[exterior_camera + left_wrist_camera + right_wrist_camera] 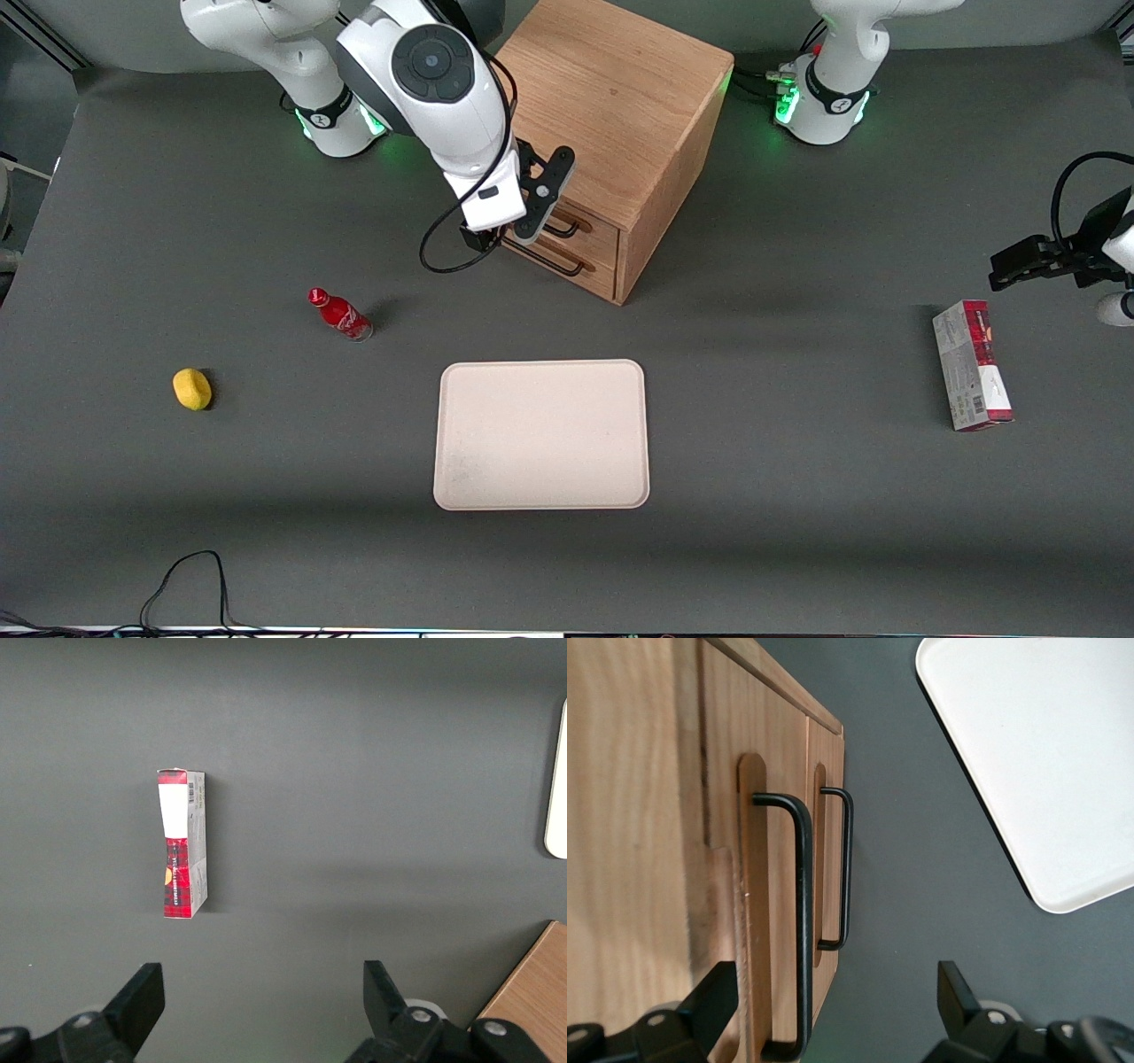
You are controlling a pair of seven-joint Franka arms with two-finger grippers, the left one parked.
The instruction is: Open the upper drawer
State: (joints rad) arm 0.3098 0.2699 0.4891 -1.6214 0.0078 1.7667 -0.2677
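The wooden cabinet (611,97) stands toward the back of the table. The upper drawer (595,232) is shut, flush with the lower drawer (601,268). My right gripper (505,232) hangs close in front of the upper drawer, at the end of its black bar handle (567,229). In the right wrist view the gripper (833,1010) is open. The upper drawer (775,744) and its handle (804,904) line up between the spread fingers (713,1001), with no contact showing. The lower drawer's handle (847,868) lies beside it.
A cream tray (541,434) lies nearer the front camera than the cabinet; its corner also shows in the right wrist view (1028,753). A red bottle (339,314) and a yellow lump (191,389) lie toward the working arm's end. A red-grey box (970,365) lies toward the parked arm's end.
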